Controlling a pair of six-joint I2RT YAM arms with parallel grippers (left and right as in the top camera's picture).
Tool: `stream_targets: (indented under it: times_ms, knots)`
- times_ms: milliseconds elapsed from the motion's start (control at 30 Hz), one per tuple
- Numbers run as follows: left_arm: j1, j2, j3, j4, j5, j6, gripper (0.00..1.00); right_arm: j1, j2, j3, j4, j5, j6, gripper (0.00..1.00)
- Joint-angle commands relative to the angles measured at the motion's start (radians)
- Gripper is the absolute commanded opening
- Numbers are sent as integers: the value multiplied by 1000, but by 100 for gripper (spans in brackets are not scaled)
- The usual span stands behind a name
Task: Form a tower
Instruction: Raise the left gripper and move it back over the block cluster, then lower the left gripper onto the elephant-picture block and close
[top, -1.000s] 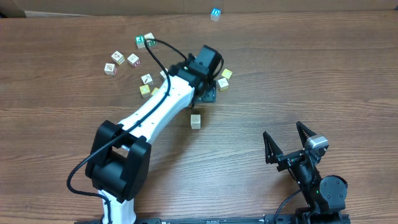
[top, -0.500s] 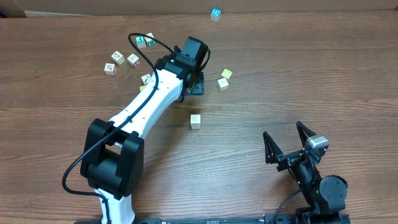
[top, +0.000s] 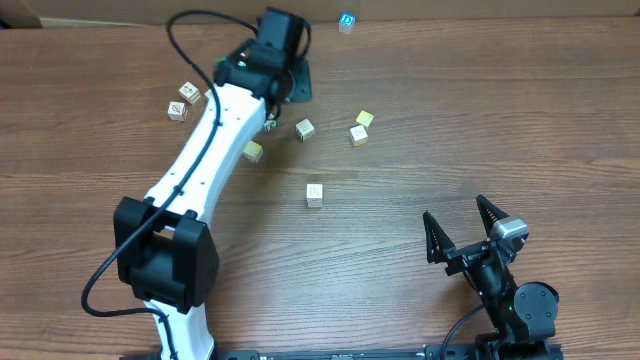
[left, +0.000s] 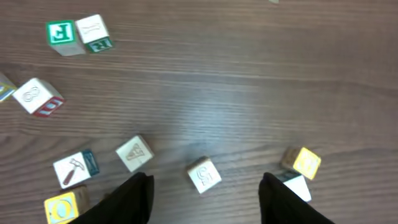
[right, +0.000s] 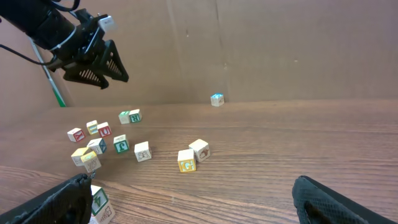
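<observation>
Plainly, no tower is standing yet: the loose cubes (top: 315, 194) are all lying singly across the middle and far-left part of the desk (top: 520, 120), none visibly resting on another. The left gripper (top: 296, 82) is hovering near the far edge, fingers spread and carrying nothing. The right gripper (top: 455, 210) is waiting by the near right corner, fingers spread too. All the stacking is remaining to do.

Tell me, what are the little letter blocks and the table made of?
The little blocks look like wood: pale cream faces with a matte finish, and printed or painted letters and pictures, some in yellow, green or red. The table looks like brown wood or a wood-look laminate. It has long grain lines and a slight sheen, and I cannot tell which of the two it is.
</observation>
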Motion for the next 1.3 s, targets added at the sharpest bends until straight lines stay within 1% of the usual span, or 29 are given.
stream_targets:
  times_ms: [0,33,67,133,167,200,333,400,600,733,1033,1200,1267]
  knots:
    - [-19,28,3,2,21,-30,59,-5,-9,-10,5,-1,2,100]
    - [-25,45,3,8,21,-30,62,-5,-9,-10,5,-1,2,100]
    - [-30,64,3,15,20,-30,67,-5,-9,-10,5,-1,2,100]
    - [-37,110,3,39,21,-25,72,-5,-9,-10,5,-1,2,100]
    - [-38,129,3,46,21,-25,72,-5,-9,-10,5,-1,2,100]
    - [-39,146,3,48,21,-25,71,-5,-9,-10,5,-1,2,100]
    - [-39,200,3,54,24,-13,60,-5,-9,-10,5,-1,2,100]
    - [-39,222,3,66,24,10,57,-5,-9,-10,5,-1,2,100]
    - [-39,292,3,92,24,82,58,-5,-9,-10,5,-1,2,100]
    - [-39,324,3,86,24,84,57,-5,-9,-10,5,-1,2,100]
    - [-38,329,3,39,24,84,49,-5,-9,-10,5,-1,2,100]
    - [-38,329,3,26,24,84,39,-5,-9,-10,5,-1,2,100]
    - [-38,329,3,18,24,84,37,-5,-9,-10,5,-1,2,100]
